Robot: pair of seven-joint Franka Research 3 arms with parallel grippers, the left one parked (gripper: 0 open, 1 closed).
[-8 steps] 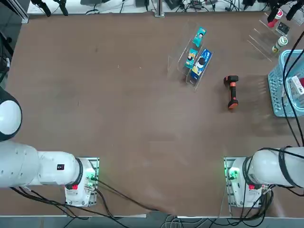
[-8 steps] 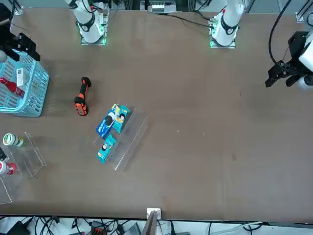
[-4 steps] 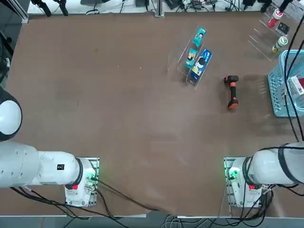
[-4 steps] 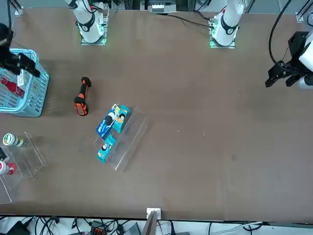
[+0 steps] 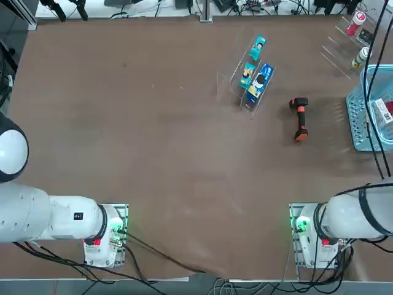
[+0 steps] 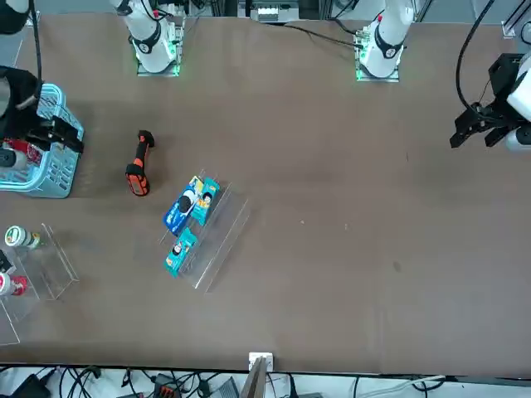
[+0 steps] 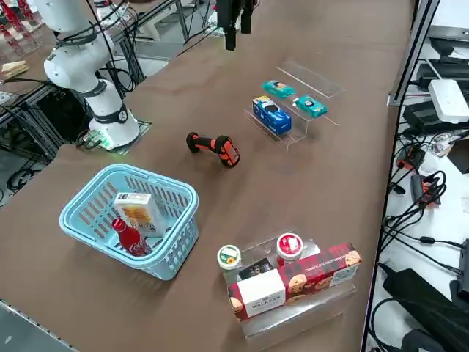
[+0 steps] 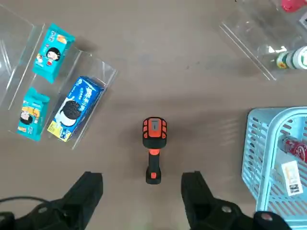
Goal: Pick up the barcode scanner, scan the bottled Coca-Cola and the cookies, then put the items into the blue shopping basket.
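The barcode scanner (image 5: 299,120) (image 6: 139,163) (image 7: 214,147), black with an orange handle, lies flat on the brown table. My right gripper (image 8: 142,176) (image 6: 50,133) hangs high above it, open and holding nothing. In the wrist view the scanner (image 8: 153,143) shows just beyond the fingers. The blue shopping basket (image 7: 168,242) (image 5: 359,117) (image 6: 58,170) (image 8: 252,158) stands at the table's right edge. Inside it lie the red bottled Coca-Cola (image 7: 130,236) (image 8: 295,149) and the white-and-orange cookies (image 7: 139,213).
A clear acrylic stand (image 5: 236,77) (image 7: 293,121) holds a blue packet (image 7: 270,114) and two teal packets left of the scanner. A second clear stand (image 7: 308,315) beyond the basket carries a white bottle (image 7: 229,257), a red-capped container and boxes.
In the front view my right gripper has drifted away from the arm's base, over the basket's side. It stays open. The scanner and the basket's contents have not moved.
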